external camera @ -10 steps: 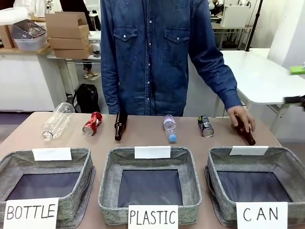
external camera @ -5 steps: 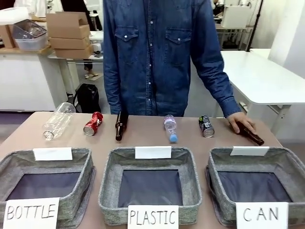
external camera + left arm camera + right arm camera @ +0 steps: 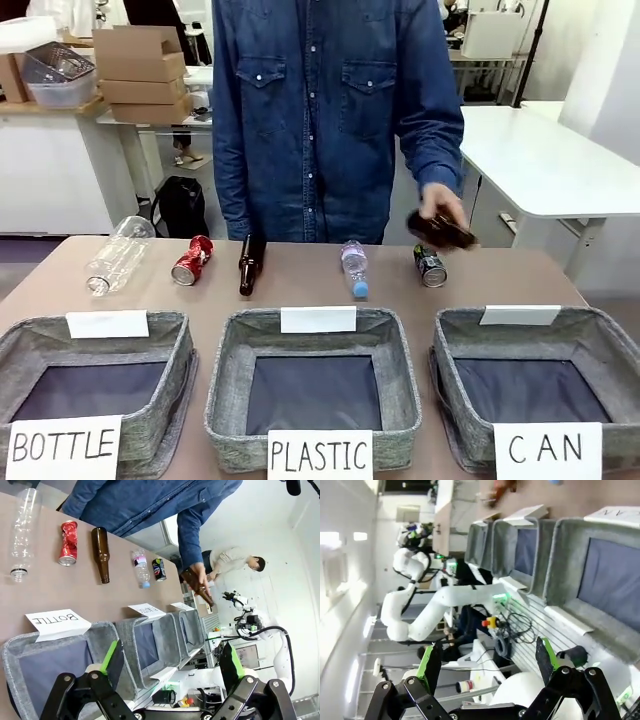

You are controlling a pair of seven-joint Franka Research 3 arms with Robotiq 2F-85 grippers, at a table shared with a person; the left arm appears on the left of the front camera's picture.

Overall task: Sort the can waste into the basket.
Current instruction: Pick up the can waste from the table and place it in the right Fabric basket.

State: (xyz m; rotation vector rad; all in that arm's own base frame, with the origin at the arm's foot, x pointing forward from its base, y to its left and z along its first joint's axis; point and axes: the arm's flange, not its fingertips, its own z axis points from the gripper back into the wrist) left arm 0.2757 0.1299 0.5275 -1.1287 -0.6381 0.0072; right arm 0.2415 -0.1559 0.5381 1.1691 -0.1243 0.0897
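- CAN basket point(image 3: 455, 340) is sitting at the robot's-right end of the bench point(image 3: 300, 290), white "CAN" sign on its near wall, dark lining showing inside.
- Black can point(image 3: 431, 266) is lying on its side just beyond the CAN basket's far left corner, apart from the rim.
- Red can point(image 3: 192, 260), dented, is lying well to the left of the CAN basket, in the same far row.
- Between the two cans, going leftward from the CAN basket: a small clear plastic bottle point(image 3: 353, 268) with a blue cap, then a brown glass bottle point(image 3: 249, 264). A large clear plastic bottle point(image 3: 118, 254) is lying farthest from the CAN basket.
- PLASTIC basket point(image 3: 225, 370) is standing just left of the CAN basket; BOTTLE basket point(image 3: 180, 350) is standing beyond that.
- Person's hand point(image 3: 438, 212) is holding a second brown bottle point(image 3: 447, 231) in the air, above and behind the black can, on the far side of the CAN basket.
- Left hand point(image 3: 171, 652): fingers are standing wide apart, nothing between them.
- Right hand point(image 3: 487, 655): fingers are likewise spread apart, gripping nothing, off the bench on the CAN basket's near side.
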